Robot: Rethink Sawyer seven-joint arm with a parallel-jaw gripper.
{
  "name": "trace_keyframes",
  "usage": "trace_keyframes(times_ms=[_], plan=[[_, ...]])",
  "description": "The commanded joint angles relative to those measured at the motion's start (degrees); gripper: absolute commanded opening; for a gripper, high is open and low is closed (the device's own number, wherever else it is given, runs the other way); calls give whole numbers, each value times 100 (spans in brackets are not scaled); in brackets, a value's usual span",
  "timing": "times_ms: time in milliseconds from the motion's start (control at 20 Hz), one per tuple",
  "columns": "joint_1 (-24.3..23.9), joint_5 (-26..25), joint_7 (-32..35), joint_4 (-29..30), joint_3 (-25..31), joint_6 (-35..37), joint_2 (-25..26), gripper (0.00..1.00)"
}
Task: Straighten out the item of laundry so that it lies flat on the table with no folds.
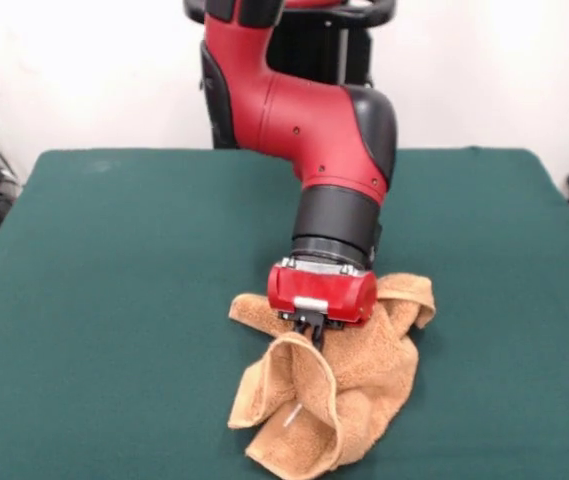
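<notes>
While the towel [336, 395] is lying crumpled on the near-centre part of the green worktop [114, 280], the arm [309, 130] is reaching down over it from above, and the gripper [315, 332] is sitting right at the cloth's upper middle. The jaws are looking drawn together on a raised ridge of terry just below the red wrist housing, so I am reading them as pinching a fold of the towel, though the dark tips are small and partly buried in the pile. The cloth is bunching in several places: one flap is curling up and over toward the front on the picture's left, forming a hollow loop; another lobe is sticking out to the upper right behind the wrist; a thick rolled hem is running along the nearest edge. A small white mark, likely the tag [290, 415], is showing on the lower left portion. Judging from this, the work is sitting in an early grasp-and-spread step, with flattening far from done. The next move is calling for lifting or dragging the pinched fold away from the bulk so the curled flap is opening out, keeping the pull low and slow so the rest is trailing flat rather than bundling again, with plenty of bare worktop available to the left, right and back.
</notes>
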Motion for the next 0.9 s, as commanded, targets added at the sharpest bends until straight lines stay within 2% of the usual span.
trace_keyframes(times_ms=[50, 300, 500, 700, 850, 900], plan=[[433, 582, 1157, -477, 1240, 233, 631, 0], [867, 1230, 676, -240, 755, 194, 432, 0], [1487, 2266, -12, -71, 62, -317, 481, 0], [1714, 2922, -242, -453, -153, -721, 992, 0], [1986, 3623, -793, -763, -476, -1012, 1394, 0], [2041, 3716, -830, -745, -550, -1021, 1395, 0]])
